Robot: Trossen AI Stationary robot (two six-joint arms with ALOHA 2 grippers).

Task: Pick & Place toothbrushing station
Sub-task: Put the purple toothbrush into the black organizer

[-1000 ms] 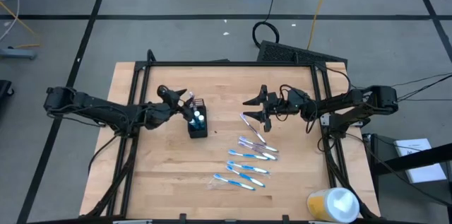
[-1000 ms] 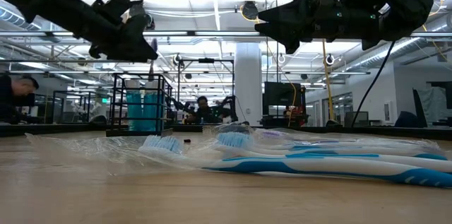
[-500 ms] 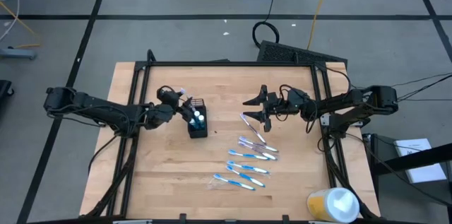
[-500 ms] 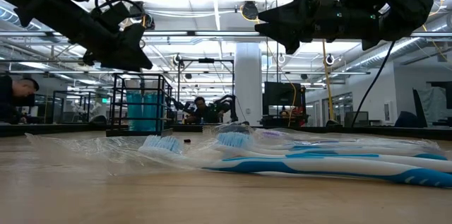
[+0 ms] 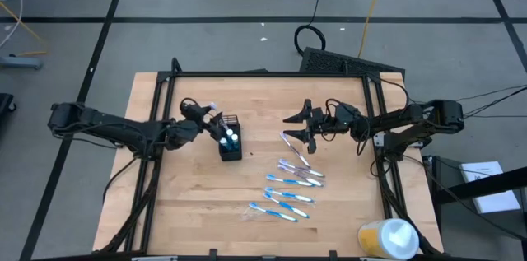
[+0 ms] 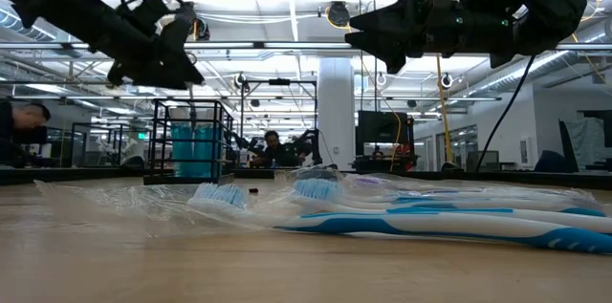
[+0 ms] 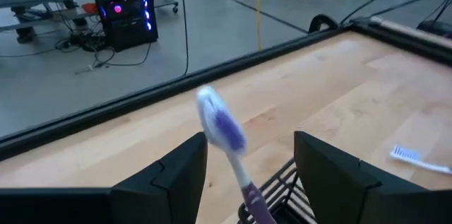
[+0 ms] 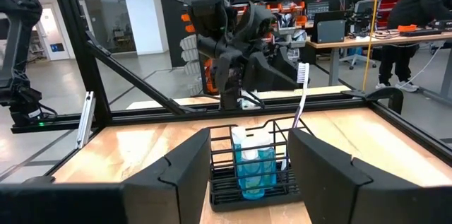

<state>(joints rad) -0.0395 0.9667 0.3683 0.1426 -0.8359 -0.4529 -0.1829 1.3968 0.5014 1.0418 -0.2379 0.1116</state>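
The black mesh holder (image 5: 231, 147) stands upright on the table left of centre, with blue tubes (image 8: 253, 162) inside. A purple-and-white toothbrush (image 7: 224, 128) stands in it, head up, leaning on the holder's rim (image 8: 302, 86). My left gripper (image 5: 212, 119) hovers open just left of the holder. In its wrist view the brush shows between its fingers (image 7: 251, 143), clear of both. My right gripper (image 5: 303, 129) hangs open above the table right of centre (image 8: 251, 139), facing the holder. Several wrapped blue-and-white toothbrushes (image 5: 288, 188) lie flat on the table.
A yellow-and-white round container (image 5: 389, 238) sits at the near right corner. One toothbrush (image 5: 294, 150) lies on the table just below my right gripper. Bare wood lies along the far half and near left. People and desks show in the room beyond.
My left gripper has rolled at the wrist and tipped beside the holder, staying close to where it was. Its fingers' gap looks the same. My right gripper and the holder have kept still.
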